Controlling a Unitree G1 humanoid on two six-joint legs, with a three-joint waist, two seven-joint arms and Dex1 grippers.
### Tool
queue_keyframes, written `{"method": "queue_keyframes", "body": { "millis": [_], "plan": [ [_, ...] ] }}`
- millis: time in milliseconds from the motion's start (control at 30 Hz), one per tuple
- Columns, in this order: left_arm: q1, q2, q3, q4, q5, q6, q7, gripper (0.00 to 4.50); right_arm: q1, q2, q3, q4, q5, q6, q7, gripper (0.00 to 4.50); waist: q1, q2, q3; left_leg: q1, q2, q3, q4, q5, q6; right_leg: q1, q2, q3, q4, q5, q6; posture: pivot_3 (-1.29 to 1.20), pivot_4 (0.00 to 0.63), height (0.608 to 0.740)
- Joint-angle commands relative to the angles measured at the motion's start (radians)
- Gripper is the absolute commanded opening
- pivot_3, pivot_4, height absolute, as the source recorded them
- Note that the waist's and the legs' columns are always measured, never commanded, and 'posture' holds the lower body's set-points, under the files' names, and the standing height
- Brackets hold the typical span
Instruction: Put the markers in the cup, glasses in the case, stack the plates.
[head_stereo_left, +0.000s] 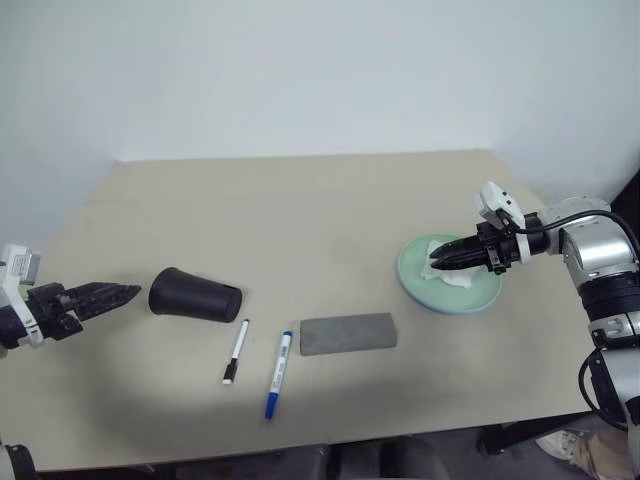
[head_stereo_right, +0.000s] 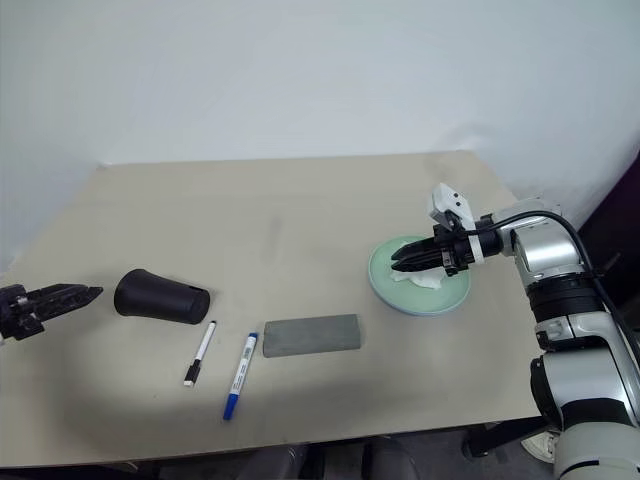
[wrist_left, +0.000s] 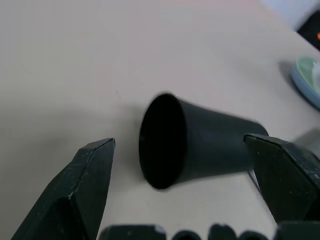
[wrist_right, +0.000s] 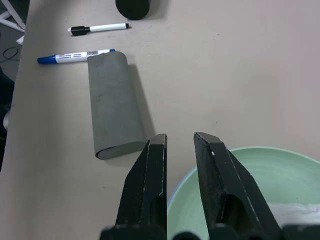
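Note:
The black cup (head_stereo_left: 195, 297) lies on its side at the table's left, its mouth (wrist_left: 161, 147) facing my left gripper (head_stereo_left: 128, 293). That gripper stands open just left of the cup, fingers wide and apart from it. Right of the cup lie the black-capped marker (head_stereo_left: 236, 351) and the blue-capped marker (head_stereo_left: 279, 373). The grey case (head_stereo_left: 348, 333) lies closed beside them. At the right, the mint green plate (wrist_right: 250, 170) rests on the light blue plate, whose rim (wrist_left: 300, 87) shows beneath. My right gripper (head_stereo_left: 436, 262) hovers over the plates, jaws narrowly parted and empty. The glasses are out of view.
A crumpled white tissue (head_stereo_left: 447, 272) lies on the green plate, right by my right gripper's fingers. The table's front edge (head_stereo_left: 330, 440) runs close to the markers. A pale wall stands behind the table's far edge.

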Motion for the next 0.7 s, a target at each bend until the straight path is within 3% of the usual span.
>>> {"method": "queue_keyframes", "body": {
  "millis": [33,300,500,700],
  "plan": [
    [-0.057,-0.025,-0.008,0.035,-0.003,-0.024,0.023,4.37,-0.021,-0.015,-0.029,-0.037,0.011,0.007,0.007,0.94,0.000,0.000,0.000,0.000,0.000,0.001,0.000,0.000,0.000,0.000,0.000,0.000,0.000,0.000,0.000,0.00,0.000,0.735],
    [-0.054,-0.077,-0.102,-0.024,0.000,0.026,-0.009,4.37,-0.018,-0.021,-0.034,-0.052,0.015,0.026,0.003,0.94,0.000,-0.001,-0.001,0.000,0.001,0.001,0.000,0.000,0.000,-0.002,-0.001,-0.001,0.000,0.006,-0.004,0.00,0.000,0.735],
    [0.017,-0.064,-0.132,-0.107,-0.020,0.095,-0.040,4.37,-0.008,-0.022,-0.034,-0.061,0.016,0.031,-0.002,0.94,0.000,-0.001,-0.001,0.000,0.001,0.001,-0.001,0.000,0.000,-0.002,-0.001,-0.001,0.000,0.007,-0.005,0.00,0.000,0.735],
    [0.054,-0.032,-0.129,-0.148,-0.027,0.141,-0.063,2.43,-0.014,-0.011,-0.029,-0.050,0.010,0.023,-0.008,0.94,0.000,-0.001,-0.001,0.000,0.001,0.001,-0.001,0.000,0.000,-0.002,-0.001,-0.001,0.000,0.003,-0.003,0.00,0.000,0.735]
  ]
}}
